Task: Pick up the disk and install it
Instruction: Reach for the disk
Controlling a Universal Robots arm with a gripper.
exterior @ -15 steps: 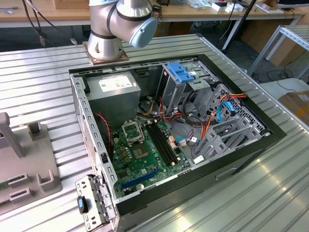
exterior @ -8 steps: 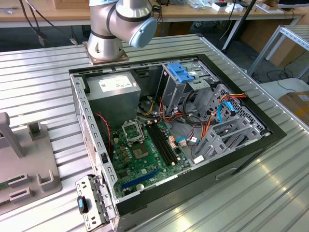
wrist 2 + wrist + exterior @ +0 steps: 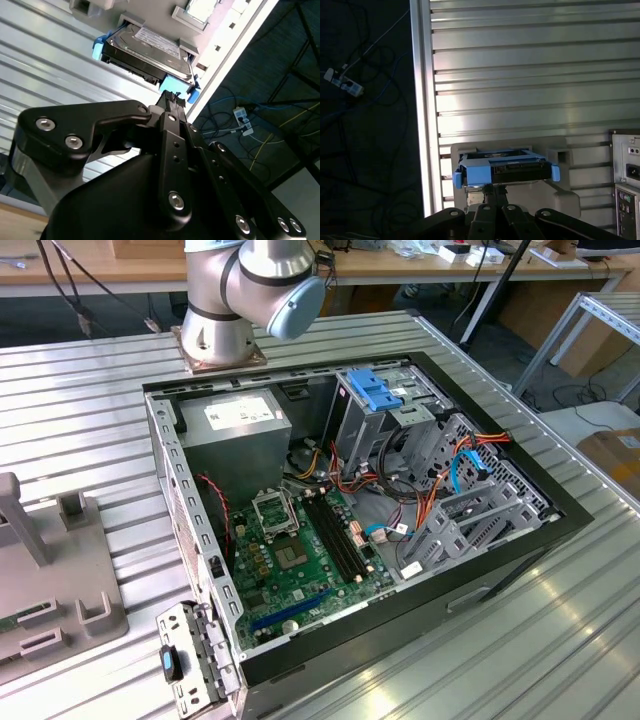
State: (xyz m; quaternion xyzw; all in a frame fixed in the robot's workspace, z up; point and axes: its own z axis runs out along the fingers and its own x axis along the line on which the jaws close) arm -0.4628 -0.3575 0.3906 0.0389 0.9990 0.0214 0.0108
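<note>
In both wrist views the disk (image 3: 150, 50) (image 3: 510, 167) is a silver-grey drive with a white label in a bright blue carrier frame. It lies in a pale grey holder (image 3: 565, 195) on the ribbed metal table, close to the table's edge. My gripper (image 3: 172, 100) (image 3: 492, 189) is right at the near end of the disk. Its black fingers are drawn together at the carrier's blue end tab (image 3: 176, 86).
In the exterior view an open computer case (image 3: 420, 610) lies on the table with its green board (image 3: 300, 560), grey power supply (image 3: 235, 430) and drive cage with a blue tab (image 3: 375, 390). The arm's base (image 3: 220, 330) stands behind it. A grey fixture (image 3: 60, 580) sits at the exterior view's left.
</note>
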